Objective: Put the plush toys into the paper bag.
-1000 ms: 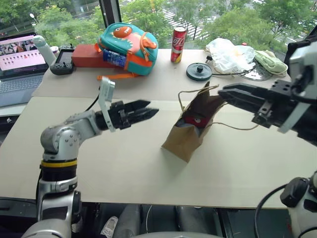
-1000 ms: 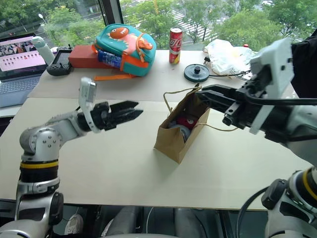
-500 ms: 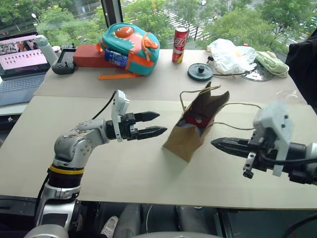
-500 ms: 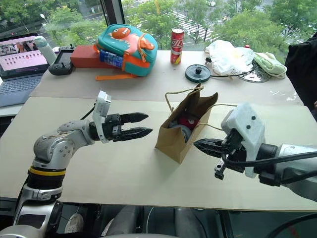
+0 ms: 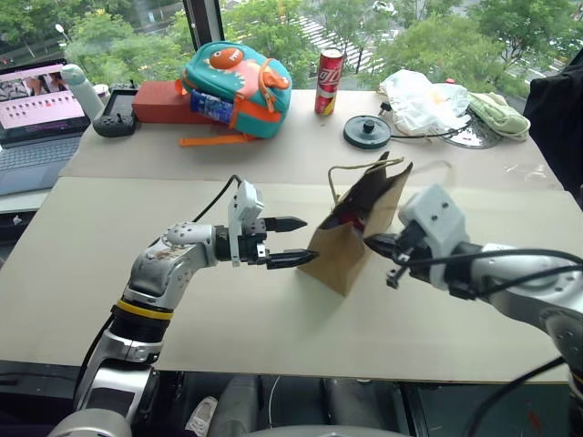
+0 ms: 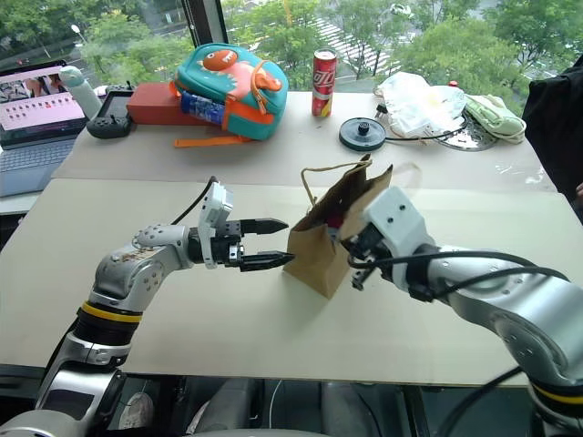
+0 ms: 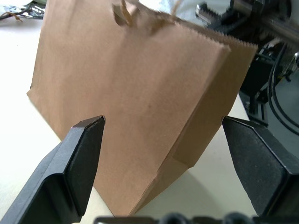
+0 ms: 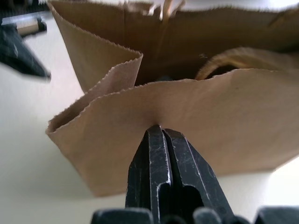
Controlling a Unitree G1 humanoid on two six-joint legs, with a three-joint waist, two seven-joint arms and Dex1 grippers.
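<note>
The brown paper bag (image 5: 357,228) stands tilted at mid-table, mouth up, its cord handles (image 5: 360,167) loose on top. A sliver of red plush toy (image 5: 343,217) shows inside the mouth; the rest of the plush toys is hidden. My left gripper (image 5: 308,240) is open and level, its fingers (image 7: 79,158) on either side of the bag's (image 7: 140,88) left face without touching it. My right gripper (image 5: 373,242) is shut, and its tip (image 8: 159,133) presses against the bag's (image 8: 224,121) right wall.
Along the far edge lie a teal backpack (image 5: 239,77), a red can (image 5: 328,82), a black round disc (image 5: 366,130), a white plastic bag (image 5: 419,96) and a pale green cloth (image 5: 496,114). A laptop (image 5: 36,109) and a controller (image 5: 114,109) sit far left.
My right gripper dropped from above the bag and swung left against its right wall. My left gripper rolled and moved right, up to the bag's left face.
</note>
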